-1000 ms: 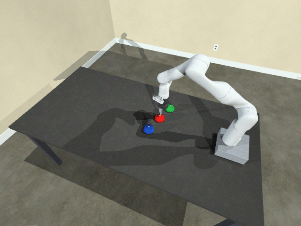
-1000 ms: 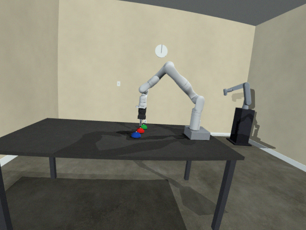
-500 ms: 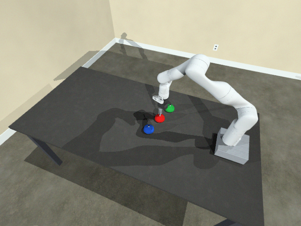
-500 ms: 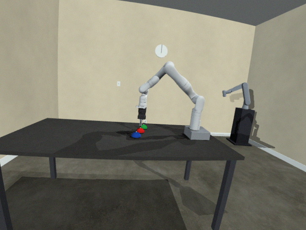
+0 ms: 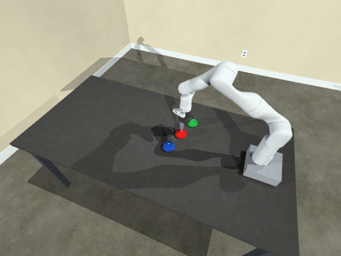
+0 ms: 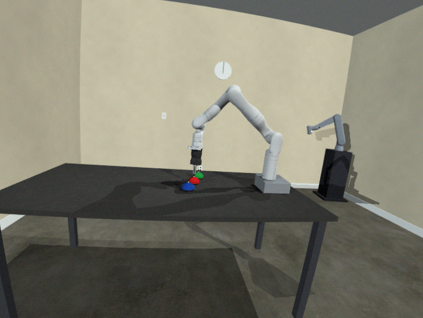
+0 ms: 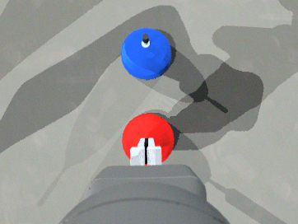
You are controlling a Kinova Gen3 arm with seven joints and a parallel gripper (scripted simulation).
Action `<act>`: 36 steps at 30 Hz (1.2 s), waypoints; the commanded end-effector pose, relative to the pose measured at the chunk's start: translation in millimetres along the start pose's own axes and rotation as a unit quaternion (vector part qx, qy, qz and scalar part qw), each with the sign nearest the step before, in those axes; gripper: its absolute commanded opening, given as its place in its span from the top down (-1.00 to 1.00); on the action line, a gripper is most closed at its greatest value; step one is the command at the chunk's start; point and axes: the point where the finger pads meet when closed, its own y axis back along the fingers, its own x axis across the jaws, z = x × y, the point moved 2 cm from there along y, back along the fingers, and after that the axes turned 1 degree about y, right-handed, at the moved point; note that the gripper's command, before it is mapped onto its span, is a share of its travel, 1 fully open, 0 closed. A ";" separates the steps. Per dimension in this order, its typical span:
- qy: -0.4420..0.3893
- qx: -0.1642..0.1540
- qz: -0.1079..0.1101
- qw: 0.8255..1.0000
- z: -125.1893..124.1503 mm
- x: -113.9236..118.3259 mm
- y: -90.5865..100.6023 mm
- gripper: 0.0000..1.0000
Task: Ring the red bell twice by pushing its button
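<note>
So the red bell [image 7: 148, 136] in the wrist view has its button totally covered by the closed fingertips, no way to see if it's pushed down. The gripper [image 7: 145, 161] body is cut off at the bottom edge. The green bell [image 5: 192, 122] isn't in the wrist shot. In the exterior view, all the buttons are too tiny to make out.
</note>
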 end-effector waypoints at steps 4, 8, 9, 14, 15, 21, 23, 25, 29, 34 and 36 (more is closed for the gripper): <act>0.000 0.000 0.001 1.000 -0.1 0.7 1.0 0.65; 0.000 0.000 0.001 1.000 -0.1 0.7 1.1 0.65; 0.000 0.000 0.001 1.000 -0.1 0.7 1.2 0.65; 0.000 0.000 0.001 1.000 -0.2 0.9 2.3 0.65; 0.000 0.000 0.001 1.000 -0.2 1.0 3.0 0.65; 0.000 0.000 0.001 1.000 -0.6 1.7 6.8 0.65; 0.000 0.000 0.001 1.000 -0.6 1.7 7.1 0.65; 0.000 0.000 0.001 1.000 -0.6 1.7 7.1 0.65; 0.000 0.000 0.001 1.000 -0.6 1.7 7.1 0.65; 0.000 0.000 0.001 1.000 -0.6 1.7 7.1 0.65; 0.000 0.000 0.001 1.000 -0.6 1.7 7.1 0.65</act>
